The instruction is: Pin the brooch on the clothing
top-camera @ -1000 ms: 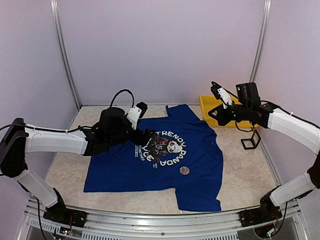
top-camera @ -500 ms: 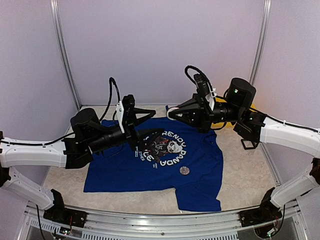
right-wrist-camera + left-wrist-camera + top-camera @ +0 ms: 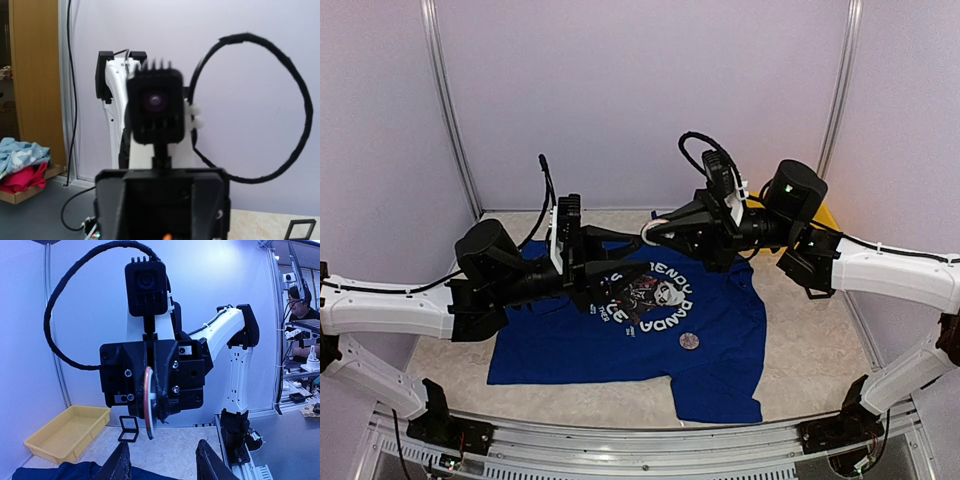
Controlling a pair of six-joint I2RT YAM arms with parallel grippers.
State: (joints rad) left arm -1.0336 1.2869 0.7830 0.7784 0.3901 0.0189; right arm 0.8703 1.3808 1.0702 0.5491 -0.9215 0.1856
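Right gripper (image 3: 152,410) is pinching the brooch (image 3: 148,401) by its rim. The flat round disc is standing edge-on at the centre of the left wrist view, with red showing along its edge and the jaws sitting closed onto it with no gap. Left gripper (image 3: 162,450) is partly open with nothing between its fingers (image 3: 120,465), which are poking up at the bottom of that frame. In the top view both arms are hanging tip to tip at mid-frame, well above the T-shirt (image 3: 560,345), which is lying flat and print up across the lower centre of the table (image 3: 800,340). A small round disc (image 3: 689,341) is sitting on the shirt just below the print, right of centre; cannot tell what it is. A yellow tray (image 3: 65,432) and a small black frame stand (image 3: 129,429) are sitting at lower left of the left wrist view. The right wrist view is showing the facing left gripper, blurred, and its own fingers are not made out. Judgement: the brooch is looking light, thin and stiff, probably slick on its face, so it is likely to twist or slip in a rim pinch. Best to be gripping across the disc edge, leaving the back and pin free. The shirt is looking soft and limp and will be bunching and sliding under a push. It is wanting a fold of fabric pinched up or held taut just beside the pinning spot.
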